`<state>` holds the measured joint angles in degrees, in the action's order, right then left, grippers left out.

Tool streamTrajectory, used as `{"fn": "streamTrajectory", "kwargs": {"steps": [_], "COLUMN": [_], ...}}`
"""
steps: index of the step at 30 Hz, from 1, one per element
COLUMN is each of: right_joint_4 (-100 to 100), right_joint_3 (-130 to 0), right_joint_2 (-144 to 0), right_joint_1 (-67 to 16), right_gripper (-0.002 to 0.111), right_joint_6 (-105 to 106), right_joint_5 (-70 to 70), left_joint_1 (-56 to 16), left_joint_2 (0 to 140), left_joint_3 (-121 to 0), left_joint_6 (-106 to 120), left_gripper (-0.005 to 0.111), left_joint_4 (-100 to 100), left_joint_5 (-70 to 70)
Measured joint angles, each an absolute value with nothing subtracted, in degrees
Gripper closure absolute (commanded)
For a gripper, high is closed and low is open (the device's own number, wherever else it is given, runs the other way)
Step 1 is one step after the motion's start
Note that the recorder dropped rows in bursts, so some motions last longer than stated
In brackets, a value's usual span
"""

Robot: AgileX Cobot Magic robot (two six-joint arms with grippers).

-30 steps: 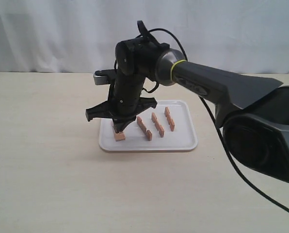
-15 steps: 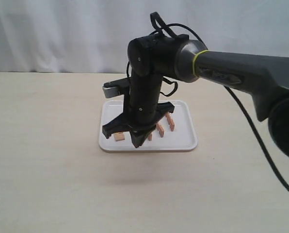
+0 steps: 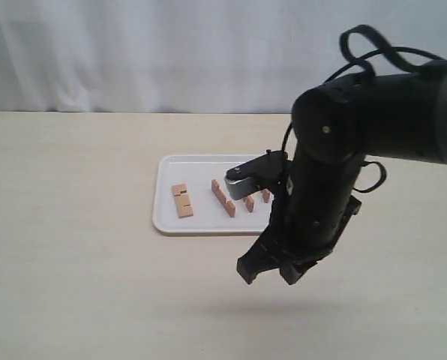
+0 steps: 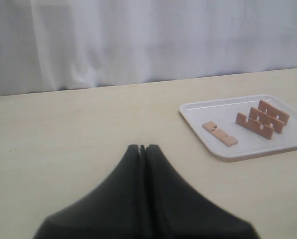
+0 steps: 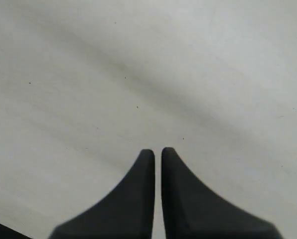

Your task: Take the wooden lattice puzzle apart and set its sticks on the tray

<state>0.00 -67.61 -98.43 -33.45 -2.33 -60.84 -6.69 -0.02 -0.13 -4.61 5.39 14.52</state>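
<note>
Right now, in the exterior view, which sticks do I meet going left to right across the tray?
flat stick → first upright stick → second upright stick → last stick, partly hidden by the arm

White curtain [image 3: 133, 52] hangs behind a pale beige table [image 3: 73, 285].

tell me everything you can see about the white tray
The tray is white, flat and rectangular, with rounded corners and a low raised rim; it looks like smooth plastic. It lies level on the beige table. Four reddish-brown wooden sticks rest in it: one flat stick toward the left in the exterior view, and three upright sticks on edge in a row beside it. No gripper touches it. In the exterior view the right arm hides its right end.
</note>
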Motion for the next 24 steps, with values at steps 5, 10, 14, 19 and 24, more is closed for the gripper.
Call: {"fn": "streamTrajectory", "kwargs": {"steps": [5,10,14,19,24], "right_joint_4": [0.00,0.00,-2.13,-8.02,-15.53], "right_joint_3": [-60.52,-55.49,-49.43,-36.73,-24.81], "right_joint_2": [-83.28,-69.65,-60.10,-49.99,-47.89], "right_joint_1": [-33.45,-33.45,-33.45,-33.45,-33.45], "right_gripper": [0.104,0.104,0.104,0.104,0.104], "right_joint_6": [-3.44,-3.65,-3.78,-3.48,-1.15], "right_joint_5": [-53.52,-48.12,-40.06,-16.21,12.39], "left_joint_1": [-6.69,-6.69,-6.69,-6.69,-6.69], "left_joint_2": [-0.02,-0.02,-0.02,-0.02,-0.02], "left_joint_3": [-0.13,-0.13,-0.13,-0.13,-0.13], "left_joint_6": [-4.61,-4.61,-4.61,-4.61,-4.61], "left_gripper": [0.107,0.107,0.107,0.107,0.107], "left_joint_4": [5.39,5.39,5.39,5.39,5.39], "left_joint_5": [14.52,14.52,14.52,14.52,14.52]}}
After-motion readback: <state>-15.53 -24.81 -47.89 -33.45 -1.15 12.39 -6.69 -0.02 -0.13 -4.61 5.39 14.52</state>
